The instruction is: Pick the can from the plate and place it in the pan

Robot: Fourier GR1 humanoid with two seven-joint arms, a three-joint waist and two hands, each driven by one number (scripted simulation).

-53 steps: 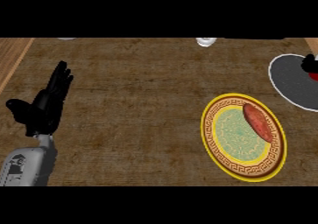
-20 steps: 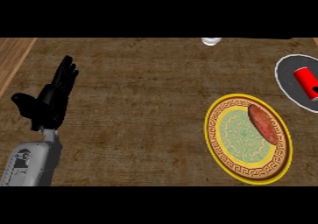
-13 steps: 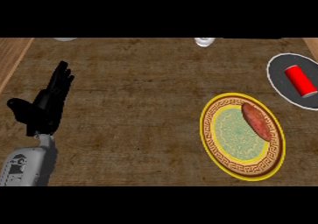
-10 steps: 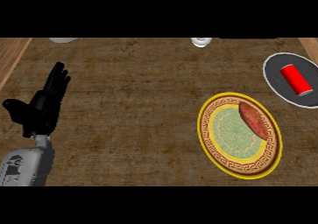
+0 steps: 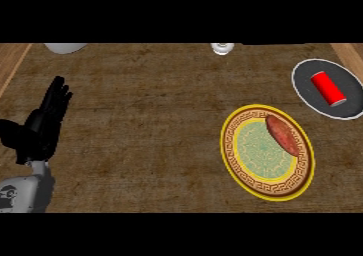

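I've got the can (image 5: 326,88) on screen: red, lying on its side inside the pan (image 5: 308,75) at the far right, on the dark base and apart from the rim. Nearer and a little left sits the plate (image 5: 256,157), yellow-rimmed with a green centre. A reddish-brown oblong piece (image 5: 282,135) lies along its right side, possibly a sausage, though I can't make it out. The left hand (image 5: 38,127) shows at the left over the counter (image 5: 154,125), fingers straight and pointing far, thumb spread, holding nothing. At the far edge sit a pale rounded object (image 5: 64,47) and a small glassy one (image 5: 222,48).
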